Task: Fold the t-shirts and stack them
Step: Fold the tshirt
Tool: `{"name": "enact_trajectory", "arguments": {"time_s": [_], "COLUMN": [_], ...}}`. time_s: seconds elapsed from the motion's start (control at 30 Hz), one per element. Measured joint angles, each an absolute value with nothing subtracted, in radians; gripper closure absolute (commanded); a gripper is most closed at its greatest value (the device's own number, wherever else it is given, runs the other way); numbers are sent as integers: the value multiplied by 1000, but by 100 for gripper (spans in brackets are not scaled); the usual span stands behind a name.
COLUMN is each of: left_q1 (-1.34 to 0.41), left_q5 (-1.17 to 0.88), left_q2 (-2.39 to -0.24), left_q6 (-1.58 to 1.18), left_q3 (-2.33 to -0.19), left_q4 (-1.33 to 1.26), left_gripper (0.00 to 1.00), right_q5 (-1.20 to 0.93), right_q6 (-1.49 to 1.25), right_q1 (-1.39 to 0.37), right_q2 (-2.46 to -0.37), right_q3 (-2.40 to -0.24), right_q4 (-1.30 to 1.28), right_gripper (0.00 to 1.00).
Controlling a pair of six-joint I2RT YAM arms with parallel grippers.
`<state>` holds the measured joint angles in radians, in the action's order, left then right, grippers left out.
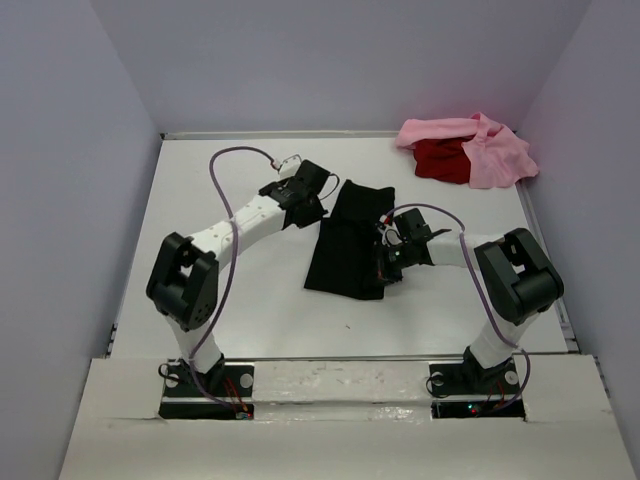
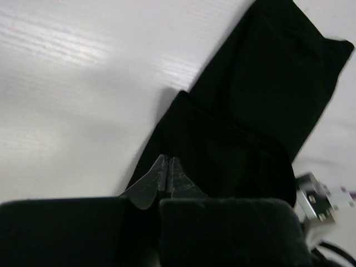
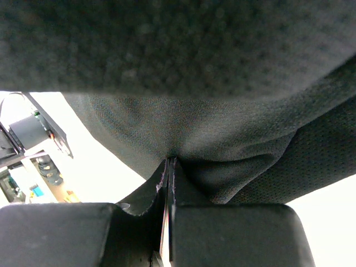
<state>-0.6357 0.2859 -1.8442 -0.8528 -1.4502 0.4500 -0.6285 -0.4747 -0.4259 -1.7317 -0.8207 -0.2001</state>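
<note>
At the near edge of the counter [image 1: 250, 310] the two arm bases are bolted side by side, and both arms are bent inward toward the middle. Nearest of the working parts, the right tool [image 3: 169, 162] is seen with its jaws pinched tight on the black t-shirt [image 1: 345, 240]. From the right wrist view, the dark cloth is gathered into the tips and draped up over the camera. The black t-shirt is laid at the middle of the counter as a long, narrow folded shape running from near to far. Its right edge is held at the near end. A little farther off, the left tool [image 2: 168, 164] is closed and empty above the table by the shirt's left edge, with no cloth drawn to the tips. Well apart, in the far right corner against the walls, the light pink t-shirt [image 1: 495, 155] is crumpled and partly thrown over the red t-shirt [image 1: 440, 162].
</note>
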Motion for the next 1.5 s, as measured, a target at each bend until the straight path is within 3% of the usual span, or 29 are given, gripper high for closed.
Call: {"name": "enact_trajectory", "arguments": {"time_s": [0.23, 0.57, 0.93, 1.0, 1.1, 1.23, 1.5], "left_q1": [-647, -648, -653, -657, -668, -679, -690], "left_q5": [60, -324, -424, -422, -387, -337, -273], "left_q2": [-1560, -1661, -1781, -1798, -1801, -1797, -1768], "left_q6": [-889, -990, -1023, -1023, -1011, -994, -975], "left_q3": [-1170, -743, -757, -789, -836, -884, -928], "left_q4": [308, -136, -374, -345, -270, -161, 17], "left_gripper": [100, 100, 100, 100, 100, 100, 100], "right_q5": [-628, -623, -603, -588, -546, -543, -577], "right_q6": [-475, -471, -462, -458, -443, -434, -427], "right_q1": [-426, -426, -426, -426, -426, -421, -366], "right_q2": [-1732, -1732, -1728, -1726, -1716, -1710, -1673], "right_q3": [-822, -835, -859, -871, -911, -989, -1257], "right_q4": [-201, -227, -273, -294, -348, -408, -496], "right_gripper": [100, 100, 100, 100, 92, 92, 100]}}
